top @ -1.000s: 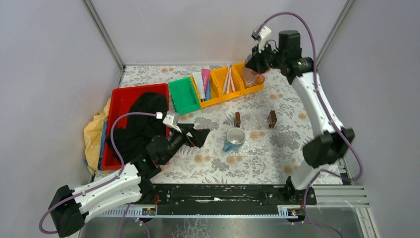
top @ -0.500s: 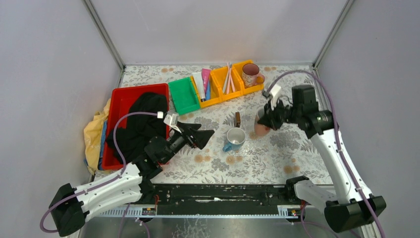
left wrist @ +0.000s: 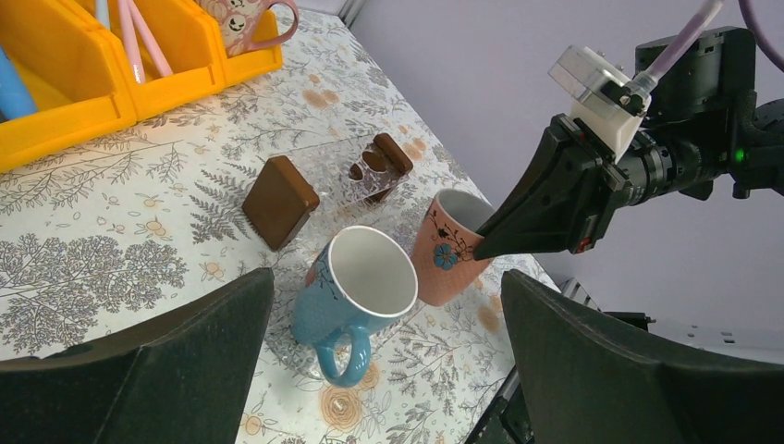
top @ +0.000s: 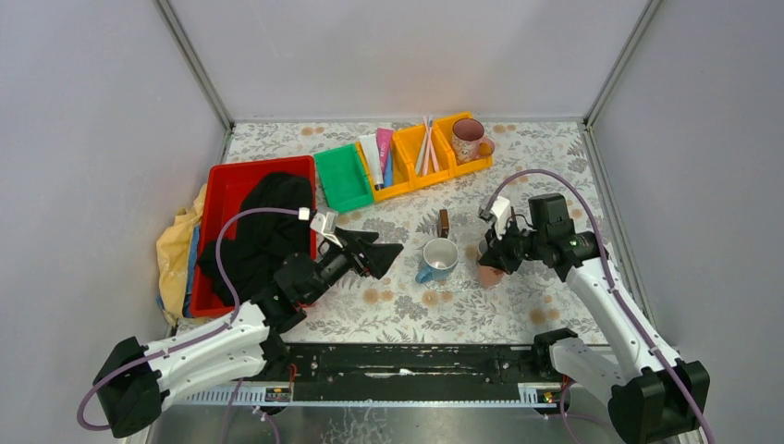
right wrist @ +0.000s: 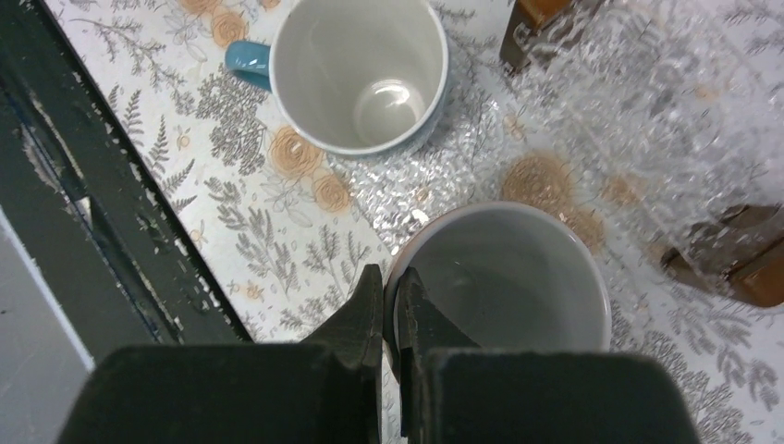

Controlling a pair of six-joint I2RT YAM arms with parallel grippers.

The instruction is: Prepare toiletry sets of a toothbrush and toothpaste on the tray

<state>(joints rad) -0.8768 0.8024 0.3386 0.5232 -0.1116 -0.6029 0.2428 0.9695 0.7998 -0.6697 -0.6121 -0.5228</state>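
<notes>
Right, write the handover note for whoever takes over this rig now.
Right end effector: shut on the rim of the peach mug, beside the blue mug.
Left end effector: open, empty, hovering near the blue mug.
Toothbrushes and toothpaste tubes sit in the yellow bins at the far side.
Done: no set assembled.
Left: all three toothbrush-and-toothpaste sets.

From above, the right fingers (top: 496, 253) hide most of the peach mug (top: 488, 276), and the right wrist picture's edge crops a brown block (right wrist: 740, 264).
</notes>
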